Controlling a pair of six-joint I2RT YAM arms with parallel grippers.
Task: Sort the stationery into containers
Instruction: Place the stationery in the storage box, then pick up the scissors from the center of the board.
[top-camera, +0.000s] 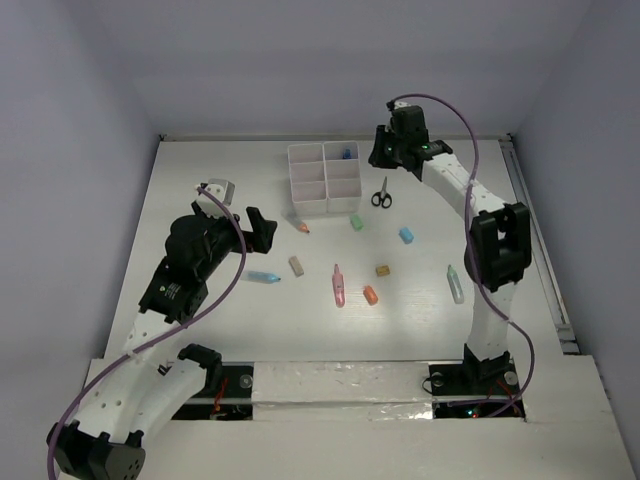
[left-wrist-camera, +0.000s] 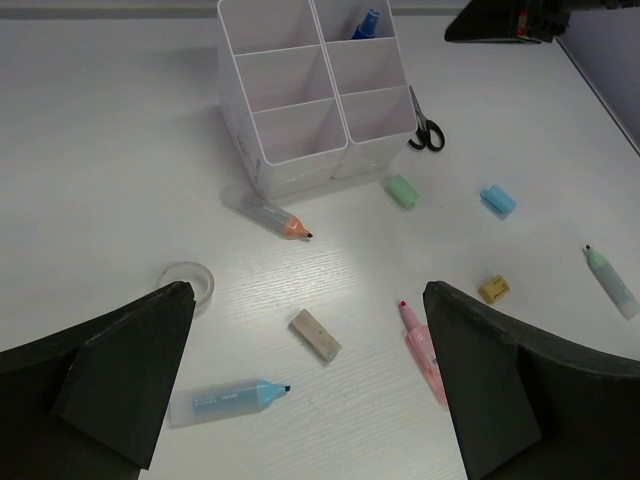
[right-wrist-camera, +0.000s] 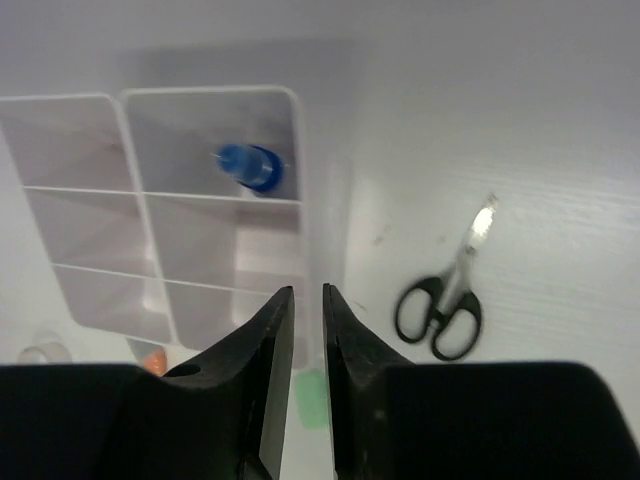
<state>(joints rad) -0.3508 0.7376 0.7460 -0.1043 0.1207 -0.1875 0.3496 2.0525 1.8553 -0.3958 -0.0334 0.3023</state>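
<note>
Though alone in the organiser box (top-camera: 325, 208), blue-capped bottle (top-camera: 347, 153), far-right compartment.

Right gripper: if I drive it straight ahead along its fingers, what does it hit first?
Probably the white organiser, on its wall facing the scissors, directly ahead of the right gripper; depth is unclear. The scissors themselves lie off that line.
</note>
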